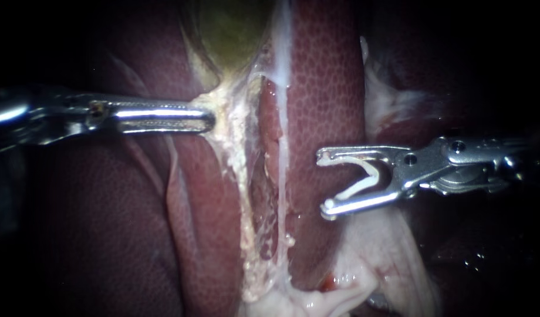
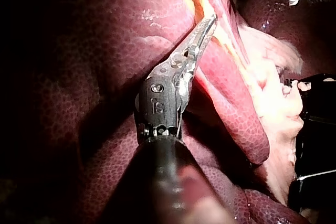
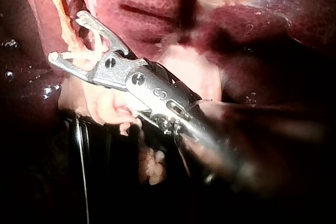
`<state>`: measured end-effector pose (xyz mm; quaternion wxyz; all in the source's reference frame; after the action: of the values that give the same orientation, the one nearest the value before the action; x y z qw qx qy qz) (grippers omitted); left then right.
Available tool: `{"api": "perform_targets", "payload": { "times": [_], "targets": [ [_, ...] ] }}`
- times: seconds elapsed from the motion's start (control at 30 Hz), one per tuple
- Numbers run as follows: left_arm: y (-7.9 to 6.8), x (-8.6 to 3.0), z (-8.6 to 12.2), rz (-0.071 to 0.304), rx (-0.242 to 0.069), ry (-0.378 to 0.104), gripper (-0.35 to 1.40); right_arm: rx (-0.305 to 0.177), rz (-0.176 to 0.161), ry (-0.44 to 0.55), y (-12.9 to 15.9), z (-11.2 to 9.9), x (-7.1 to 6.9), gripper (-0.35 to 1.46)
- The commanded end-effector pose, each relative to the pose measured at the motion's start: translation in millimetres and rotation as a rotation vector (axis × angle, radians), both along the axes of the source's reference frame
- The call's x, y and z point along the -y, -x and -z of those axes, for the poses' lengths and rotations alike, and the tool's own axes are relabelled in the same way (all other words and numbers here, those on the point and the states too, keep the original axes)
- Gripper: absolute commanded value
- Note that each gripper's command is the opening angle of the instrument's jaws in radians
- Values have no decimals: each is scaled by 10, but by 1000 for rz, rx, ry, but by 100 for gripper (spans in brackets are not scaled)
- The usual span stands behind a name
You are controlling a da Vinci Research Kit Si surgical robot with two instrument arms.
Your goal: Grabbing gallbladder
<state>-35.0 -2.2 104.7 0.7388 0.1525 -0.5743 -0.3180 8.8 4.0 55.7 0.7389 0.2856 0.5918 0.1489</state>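
Observation:
The greenish gallbladder [image 1: 229, 29] hangs at the top centre, and its pale, frayed neck [image 1: 235, 135] runs down between lobes of the liver [image 1: 328, 88]. My left instrument [image 1: 208, 120] comes in level from the left. Its jaws lie together on the edge of that pale neck tissue, which tents toward the tip. In the left wrist view, the left instrument [image 2: 210, 22] bites the yellowish fold ahead of it. My right instrument [image 1: 324, 183] sits right of the neck, apart from it. Its jaws stand wide and carry a white clip [image 1: 364, 182]. In the right wrist view, the right instrument [image 3: 65, 38] shows the clip [image 3: 84, 53] clearly.
Dark red liver [image 1: 105, 235] fills the left and centre. Pale fatty tissue [image 1: 370, 258] lies below the right instrument and at the upper right [image 1: 393, 100]. A whitish strand [image 1: 282, 117] runs down beside the neck.

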Motion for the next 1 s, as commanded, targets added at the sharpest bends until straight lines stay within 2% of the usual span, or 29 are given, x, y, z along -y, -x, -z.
{"api": "perform_targets", "payload": {
  "times": [0.03,0.17,0.4,1.0],
  "targets": [
    [-5,-4,6,10,9,0,-35,0,0,0,0,0,0,60],
    [-15,-12,19,30,13,-3,-35,0,0,0,0,0,0,60],
    [-25,-19,30,40,16,12,-35,0,-1,0,0,0,0,60],
    [-28,-19,31,45,16,12,-35,0,-1,0,0,0,0,60]
  ]
}}
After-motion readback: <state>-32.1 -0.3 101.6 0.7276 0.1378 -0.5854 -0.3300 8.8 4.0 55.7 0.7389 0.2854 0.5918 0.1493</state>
